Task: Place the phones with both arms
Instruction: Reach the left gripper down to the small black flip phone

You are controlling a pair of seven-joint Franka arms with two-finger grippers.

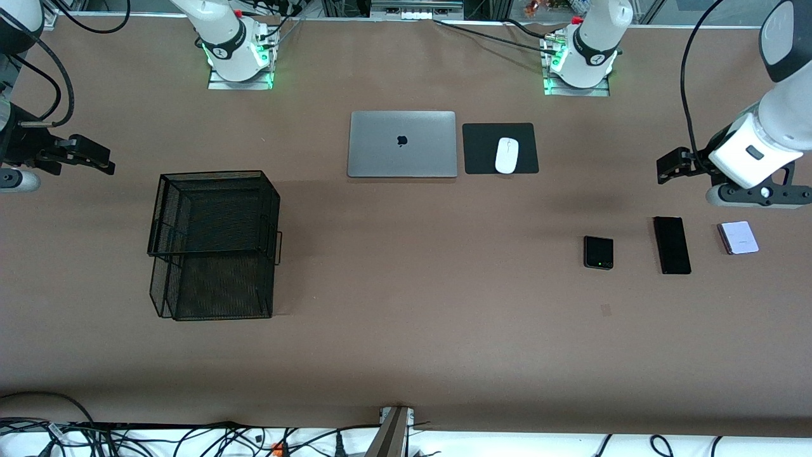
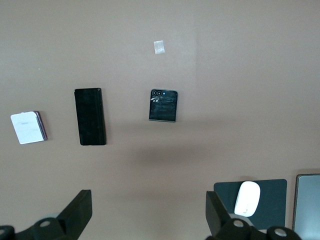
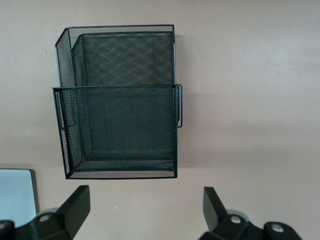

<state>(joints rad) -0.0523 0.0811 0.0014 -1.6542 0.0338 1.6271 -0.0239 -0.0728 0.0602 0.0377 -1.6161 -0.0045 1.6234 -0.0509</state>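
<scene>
Inventory for you, operator, as the table (image 1: 406, 355) stands.

Flip phone (image 1: 598, 252): small, black, lying flat toward the left arm's end of the table, camera dots showing. Nothing touches it.

Slab phone (image 1: 672, 245): long, black, flat, beside the flip phone and closer to the table's end. Untouched.

Pale phone (image 1: 738, 238): squarish, flat, last in the row, nearest the table's end edge. The three lie apart in a row, which you may judge leaves room for fingers to come down round each.

Left gripper (image 1: 666, 166): in the air near the left arm's end of the table, fingers spread wide, holding nothing. In the left wrist view the phones lie on the table between and ahead of its fingers (image 2: 75, 212), so it looks posed for a first pick.

Right gripper (image 1: 95, 155): in the air at the right arm's end, fingers spread, empty. This arm waits over the table by the basket.

Basket (image 1: 212, 244): black wire mesh, two-tiered, toward the right arm's end. Both tiers look empty; likely the destination, and well apart from the phones, hence probably the need for both arms.

Laptop (image 1: 402, 144): silver, closed, near the bases' edge, mid-table.

Mouse (image 1: 507, 155): white, on a black pad (image 1: 482, 149) beside the laptop.

No phone is placed yet.
</scene>
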